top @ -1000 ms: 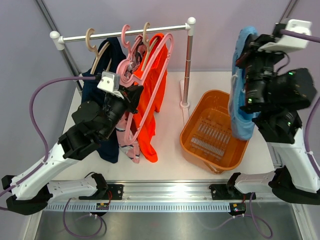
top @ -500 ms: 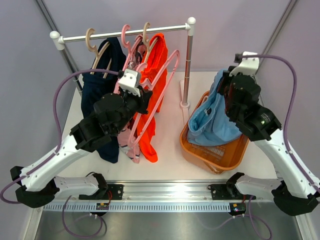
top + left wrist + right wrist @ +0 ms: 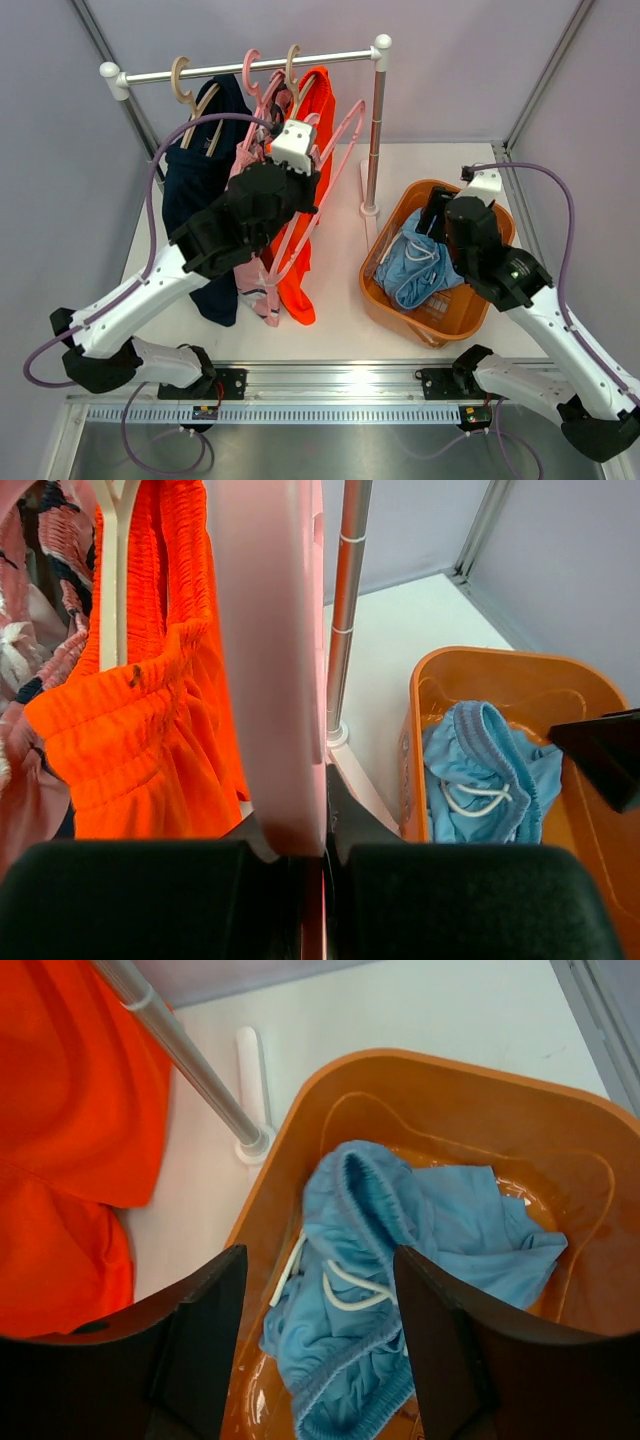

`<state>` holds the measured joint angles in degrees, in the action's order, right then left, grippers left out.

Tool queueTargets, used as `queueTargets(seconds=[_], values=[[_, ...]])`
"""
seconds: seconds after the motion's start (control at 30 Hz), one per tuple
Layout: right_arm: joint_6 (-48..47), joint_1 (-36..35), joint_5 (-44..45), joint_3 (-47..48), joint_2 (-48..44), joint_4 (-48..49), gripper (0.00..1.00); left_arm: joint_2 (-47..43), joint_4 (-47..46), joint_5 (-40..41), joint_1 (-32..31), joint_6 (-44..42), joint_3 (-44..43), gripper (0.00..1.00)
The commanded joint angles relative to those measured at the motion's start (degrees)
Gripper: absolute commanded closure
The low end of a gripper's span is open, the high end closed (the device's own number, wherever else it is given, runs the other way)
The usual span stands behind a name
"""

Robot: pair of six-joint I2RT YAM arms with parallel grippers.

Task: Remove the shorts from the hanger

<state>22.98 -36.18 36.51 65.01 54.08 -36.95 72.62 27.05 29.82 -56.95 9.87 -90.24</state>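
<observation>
The light blue shorts [image 3: 415,270] [image 3: 400,1250] [image 3: 480,770] lie crumpled in the orange basket [image 3: 385,300]. My right gripper [image 3: 432,215] [image 3: 320,1360] hovers just above them, open and holding nothing. My left gripper [image 3: 308,182] [image 3: 300,845] is shut on a bare pink hanger [image 3: 345,125] [image 3: 265,660], raised beside the orange shorts [image 3: 300,280] [image 3: 150,730]. On the rod [image 3: 240,67] hang the dark navy shorts [image 3: 195,200], the pink patterned shorts [image 3: 252,285] and the orange ones, each on its own hanger.
The rack's right post [image 3: 375,130] [image 3: 343,610] [image 3: 190,1060] stands on its white foot between the hanging clothes and the basket [image 3: 480,1070]. Grey walls close in the table at the back and sides. The arm bases and a metal rail run along the near edge.
My right arm came down over the basket, opened and dropped the light blue shorts into it. My left arm carried the pink hanger down and to the right.
</observation>
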Motion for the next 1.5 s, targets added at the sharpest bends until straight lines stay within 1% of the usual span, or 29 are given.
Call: queueTargets(seconds=[0.0, 0.03, 0.13, 0.23, 0.33, 0.43, 0.57, 0.7, 0.87, 1.03, 1.13, 1.27, 1.4, 1.47], values=[[1.01, 0.50, -1.70, 4.50, -2.31, -0.05, 0.28, 3.74, 1.16, 1.99, 0.61, -1.16, -7.99, 1.00], [0.84, 0.50, -2.06, 4.68, -2.49, 0.03, 0.24, 6.45, 2.12, 2.34, 0.70, -1.34, -9.59, 1.00], [-0.04, 0.50, -3.11, 5.30, -3.11, 0.65, 0.21, 10.34, 4.59, 3.31, 1.40, -2.22, -15.75, 1.00], [-0.66, 0.50, -3.90, 6.09, -2.85, 0.91, 0.21, 14.56, 4.33, 1.47, 3.33, -2.84, -20.67, 1.00], [-0.92, 0.50, -5.31, 6.62, -2.32, 1.00, 0.20, 19.30, 6.26, -0.64, 6.49, -2.22, -26.54, 1.00], [-0.75, 0.50, -6.80, 6.71, -2.32, 1.26, 0.20, 22.12, 5.57, -1.70, 9.13, -2.84, -29.46, 1.00], [-1.01, 0.50, -7.51, 7.14, -2.32, 1.62, 0.20, 24.49, 4.94, -3.81, 12.73, -3.10, -32.53, 1.00], [-1.36, 0.50, -8.04, 7.50, -2.67, 1.88, 0.20, 26.43, 3.02, -4.51, 14.32, -4.68, -34.21, 1.00], [-1.98, 0.50, -8.04, 7.06, -3.02, 2.06, 0.20, 27.66, -1.03, -5.30, 14.58, -6.88, -34.56, 1.00], [-2.24, 0.50, -8.47, 6.53, -3.81, 2.06, 0.19, 32.31, -0.41, -6.00, 14.76, -6.88, -40.71, 1.00], [-2.42, 0.50, -8.65, 6.35, -4.42, 1.88, 0.20, 34.16, -3.74, -7.15, 14.76, -6.35, -40.29, 1.00], [-2.59, 0.50, -8.65, 6.27, -5.30, 0.83, 0.19, 36.97, -7.09, -5.13, 14.85, -6.79, -41.07, 1.00], [-2.42, 0.50, -8.48, 5.74, -6.80, -0.49, 0.19, 38.65, -11.48, -4.69, 14.94, -7.23, -41.42, 1.00], [-2.33, 0.50, -8.04, 5.48, -7.59, -0.93, 0.20, 39.26, -12.10, -4.77, 14.94, -7.23, -41.95, 1.00]])
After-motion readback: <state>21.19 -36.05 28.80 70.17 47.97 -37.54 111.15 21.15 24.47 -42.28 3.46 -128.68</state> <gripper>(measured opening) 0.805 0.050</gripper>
